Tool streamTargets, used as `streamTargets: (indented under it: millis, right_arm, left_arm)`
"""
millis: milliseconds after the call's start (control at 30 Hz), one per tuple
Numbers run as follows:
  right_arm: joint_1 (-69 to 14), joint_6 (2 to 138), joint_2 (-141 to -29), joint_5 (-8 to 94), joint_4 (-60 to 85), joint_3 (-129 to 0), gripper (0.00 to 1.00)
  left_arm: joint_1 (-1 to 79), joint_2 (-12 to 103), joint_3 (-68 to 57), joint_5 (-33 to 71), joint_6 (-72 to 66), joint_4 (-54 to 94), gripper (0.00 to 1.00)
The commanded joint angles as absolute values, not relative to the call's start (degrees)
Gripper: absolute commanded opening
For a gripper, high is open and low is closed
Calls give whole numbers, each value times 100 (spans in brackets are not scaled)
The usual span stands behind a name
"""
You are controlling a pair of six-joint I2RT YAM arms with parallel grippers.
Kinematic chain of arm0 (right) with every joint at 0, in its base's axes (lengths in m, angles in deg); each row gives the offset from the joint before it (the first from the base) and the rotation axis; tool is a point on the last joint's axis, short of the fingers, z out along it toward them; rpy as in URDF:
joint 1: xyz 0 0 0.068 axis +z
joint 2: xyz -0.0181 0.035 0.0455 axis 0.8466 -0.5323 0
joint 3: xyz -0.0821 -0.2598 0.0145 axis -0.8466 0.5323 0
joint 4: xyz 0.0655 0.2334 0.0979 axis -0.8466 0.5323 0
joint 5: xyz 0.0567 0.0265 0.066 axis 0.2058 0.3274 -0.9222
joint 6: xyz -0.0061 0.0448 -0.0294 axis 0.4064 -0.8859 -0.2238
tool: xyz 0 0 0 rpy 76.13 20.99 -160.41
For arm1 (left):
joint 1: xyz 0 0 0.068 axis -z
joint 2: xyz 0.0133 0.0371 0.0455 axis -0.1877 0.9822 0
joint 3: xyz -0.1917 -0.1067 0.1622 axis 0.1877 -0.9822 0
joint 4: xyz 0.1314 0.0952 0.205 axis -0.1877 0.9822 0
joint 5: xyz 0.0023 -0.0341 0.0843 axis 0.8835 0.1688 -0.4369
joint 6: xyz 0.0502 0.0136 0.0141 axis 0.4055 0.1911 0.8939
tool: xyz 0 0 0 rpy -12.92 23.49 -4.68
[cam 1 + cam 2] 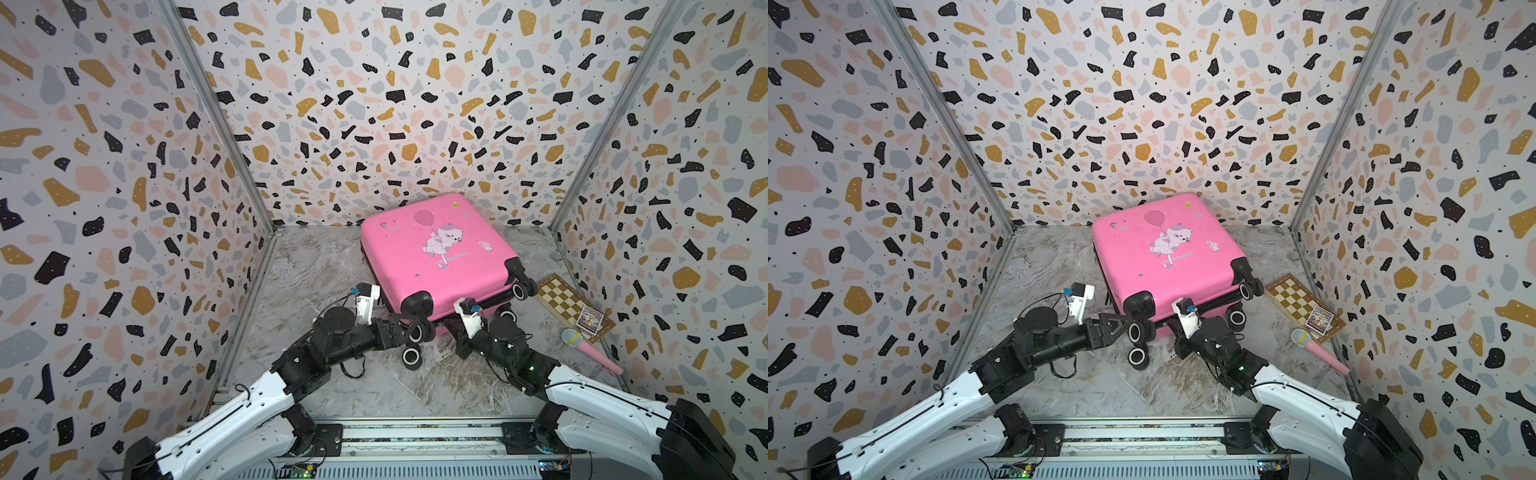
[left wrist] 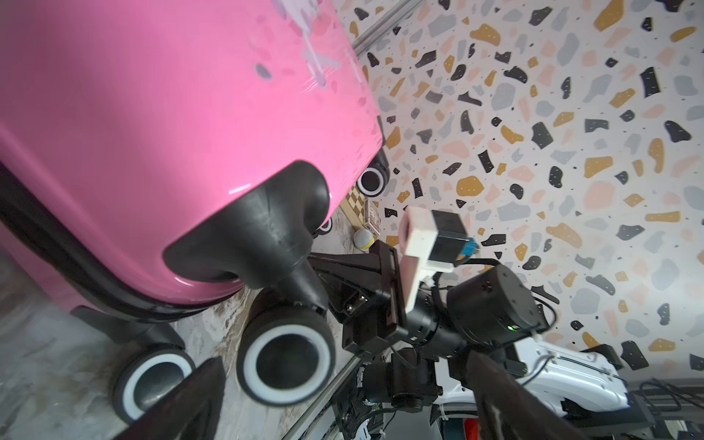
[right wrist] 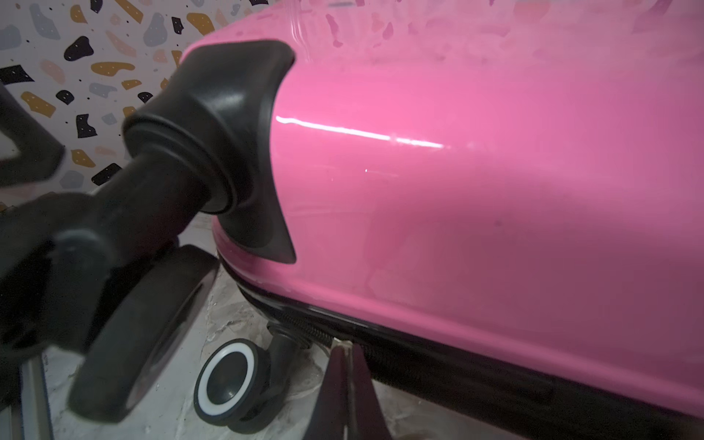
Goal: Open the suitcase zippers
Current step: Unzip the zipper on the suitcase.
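In both top views the suitcase (image 1: 440, 253) lies flat on the marble bench (image 1: 316, 270), cat print up, near the back wall. Its wheeled end faces the robot. The left arm (image 1: 257, 395) reaches to the near-left wheels (image 1: 415, 328), and the right arm (image 1: 582, 386) reaches in under the near edge. A chessboard (image 1: 561, 299) and a toy microphone (image 1: 582, 345) lie apart on the right.

In the left wrist view the left gripper (image 2: 344, 381) has its jaws spread wide on either side of a wheel, gripping nothing. The zippers (image 2: 76, 266) show as a black band between the pink shell halves.

In the right wrist view the right gripper (image 3: 344, 381) has its jaws pressed together, with the tip right at that black band under the wheel housing. I cannot tell whether a pull is pinched between them.

The shell looks stiff, glossy and slippery, so it probably offers no purchase. The case seems large and bulky, and flat on its shell it would not roll when tugged. The small dark pulls look like the place to take hold. The other arm could brace a wheel housing or a corner, while the pull is drawn along the band rather than away from it.
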State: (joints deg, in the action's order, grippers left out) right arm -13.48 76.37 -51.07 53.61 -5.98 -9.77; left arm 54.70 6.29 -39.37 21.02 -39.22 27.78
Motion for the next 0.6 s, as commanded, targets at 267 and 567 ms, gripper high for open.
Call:
streamTargets:
  millis: [267, 567]
  right_arm:
    - [-1741, 7639, -4697, 5212, -576, -1001, 0]
    - [-1575, 7641, -4753, 4678, -835, -860, 0]
  left_arm:
    - [3708, 1289, -3675, 3741, -3059, 3498, 81]
    - [3657, 2689, -3685, 4130, -3130, 2325, 48]
